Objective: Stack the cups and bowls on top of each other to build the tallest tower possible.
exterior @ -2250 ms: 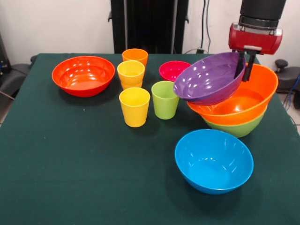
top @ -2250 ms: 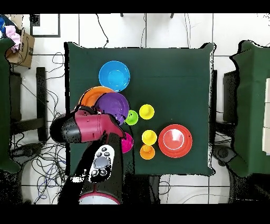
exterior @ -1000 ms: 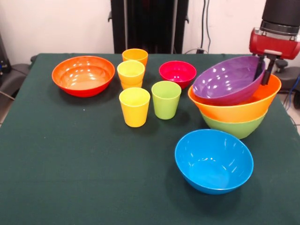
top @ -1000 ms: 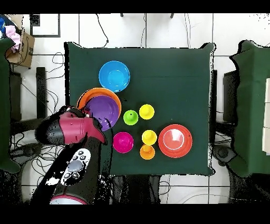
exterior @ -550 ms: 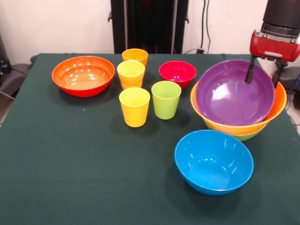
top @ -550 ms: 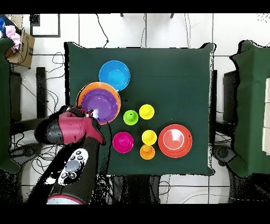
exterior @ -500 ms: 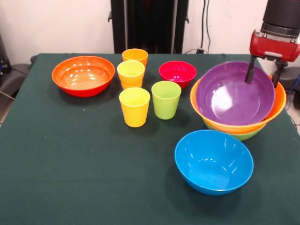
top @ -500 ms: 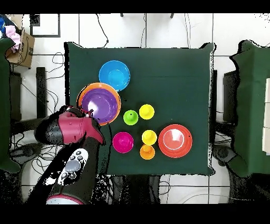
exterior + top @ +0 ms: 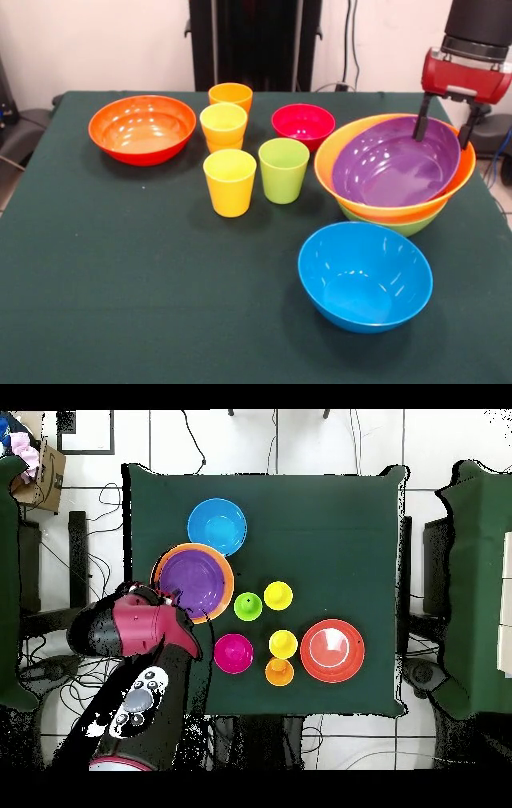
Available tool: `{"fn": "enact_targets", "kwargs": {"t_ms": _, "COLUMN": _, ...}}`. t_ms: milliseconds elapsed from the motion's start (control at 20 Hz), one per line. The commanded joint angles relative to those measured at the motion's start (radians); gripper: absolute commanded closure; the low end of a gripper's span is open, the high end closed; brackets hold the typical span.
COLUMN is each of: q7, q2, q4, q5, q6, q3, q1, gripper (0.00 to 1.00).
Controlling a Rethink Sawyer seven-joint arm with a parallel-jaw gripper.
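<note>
1. The tower (image 9: pixel 392 188): purple bowl (image 9: pixel 394 164) nested tilted in an orange bowl (image 9: pixel 336 156), over a green bowl (image 9: pixel 404 226).
2. The gripper (image 9: pixel 440 130) hangs spread wide at the purple bowl's rim, gripping nothing.
3. The blue bowl (image 9: pixel 365 274), likely next, sits just in front of the tower, upright.
4. Cups (image 9: pixel 230 182) stand aside, the green one right beside the tower.

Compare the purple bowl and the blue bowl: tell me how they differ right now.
The purple bowl is nested in the orange bowl on the lime green bowl; the blue bowl stands alone on the table. The purple one tilts; the blue one sits level. The open gripper straddles the purple bowl's rim; nothing touches the blue. Both are glossy, round and empty.
</note>
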Motion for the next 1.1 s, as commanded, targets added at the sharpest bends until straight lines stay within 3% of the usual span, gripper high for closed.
{"fn": "enact_targets", "kwargs": {"t_ms": 50, "q7": 0.167, "q2": 0.002, "q4": -0.039, "q5": 0.029, "q6": -0.026, "q3": 0.035, "q1": -0.005, "gripper": 0.00}}
{"fn": "enact_targets", "kwargs": {"t_ms": 350, "q7": 0.163, "q2": -0.020, "q4": -0.033, "q5": 0.032, "q6": -0.005, "q3": 0.044, "q1": -0.008, "gripper": 0.00}}
{"fn": "enact_targets", "kwargs": {"t_ms": 650, "q7": 0.156, "q2": -0.058, "q4": 0.006, "q5": 0.049, "q6": -0.021, "q3": 0.135, "q1": -0.039, "gripper": 0.00}}
{"fn": "enact_targets", "kwargs": {"t_ms": 1100, "q7": 0.139, "q2": -0.098, "q4": 0.024, "q5": 0.050, "q6": 0.006, "q3": 0.164, "q1": -0.055, "gripper": 0.00}}
